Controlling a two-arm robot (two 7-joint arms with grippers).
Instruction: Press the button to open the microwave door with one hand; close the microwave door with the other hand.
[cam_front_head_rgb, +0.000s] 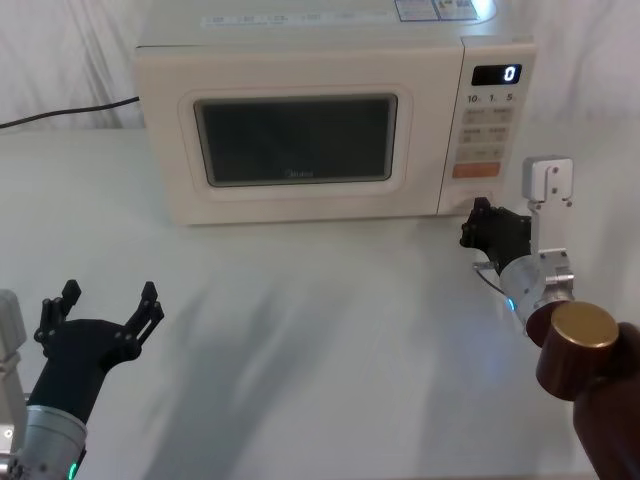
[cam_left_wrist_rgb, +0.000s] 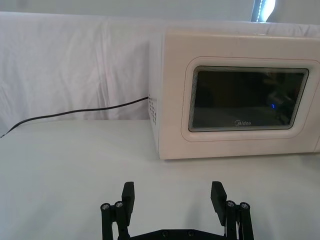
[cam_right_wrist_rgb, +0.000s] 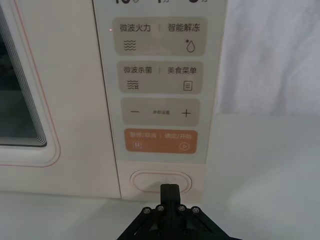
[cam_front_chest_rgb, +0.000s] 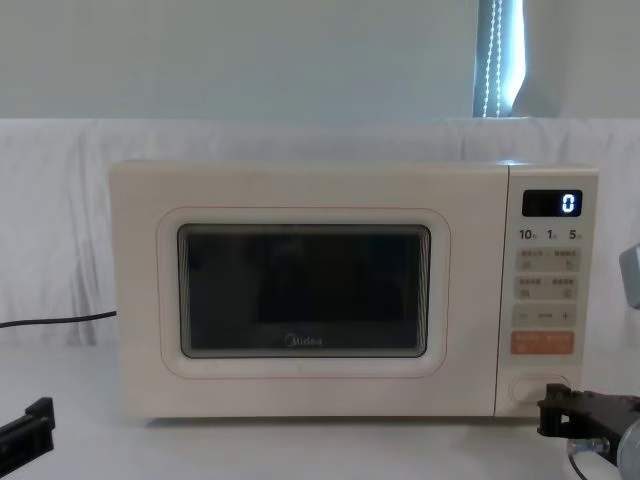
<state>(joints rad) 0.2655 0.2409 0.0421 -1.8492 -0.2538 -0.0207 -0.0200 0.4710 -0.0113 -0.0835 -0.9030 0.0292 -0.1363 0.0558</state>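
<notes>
Touching rounded cream button (cam_right_wrist_rgb: 160, 180), black right gripper (cam_right_wrist_rgb: 169, 188)

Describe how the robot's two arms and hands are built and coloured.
Both hands are black with two blocky fingers on linked bars. The left hand sits on a black body, then a silver wrist with a small green light. The right hand joins a silver wrist with a blue light, a grey bracket above it, and a glossy brown arm segment capped in gold.

Both arms end in black, blocky two-finger grippers — the left gripper (cam_front_head_rgb: 108, 303) with small round screws at its finger joints, on a silver-grey wrist with a green light. The right gripper (cam_front_head_rgb: 478, 219) sits on a silver wrist — blue-lit, with a white bracket and a glossy brown, gold-capped joint.
</notes>
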